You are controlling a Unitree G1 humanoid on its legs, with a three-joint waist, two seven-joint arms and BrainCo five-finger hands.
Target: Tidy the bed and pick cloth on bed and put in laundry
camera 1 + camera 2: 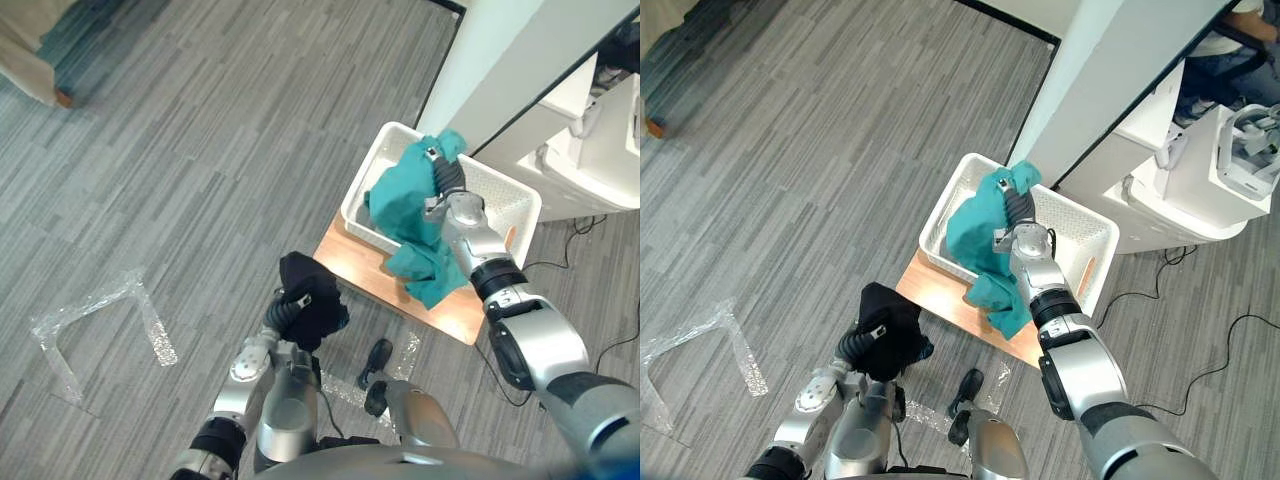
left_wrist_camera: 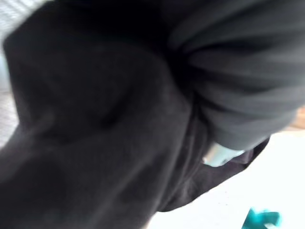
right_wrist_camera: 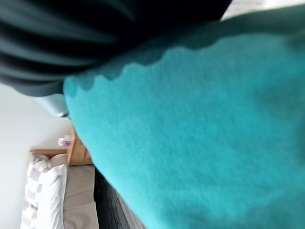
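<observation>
R robot hand (image 1: 449, 178) over laundry basket (image 1: 518, 203), teal cloth (image 1: 396, 206) draped on it, L robot hand (image 1: 289, 309) wrapped in black cloth (image 1: 314, 284), both grips: closed, holding the cloths.

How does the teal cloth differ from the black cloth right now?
The teal cloth is bigger than the black cloth. Teal cloth hangs over the basket; black cloth over floor. Teal is at the right hand, black at the left hand. Both are crumpled and lifted.

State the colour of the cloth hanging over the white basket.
Teal cloth, clearest in the left eye view.
</observation>
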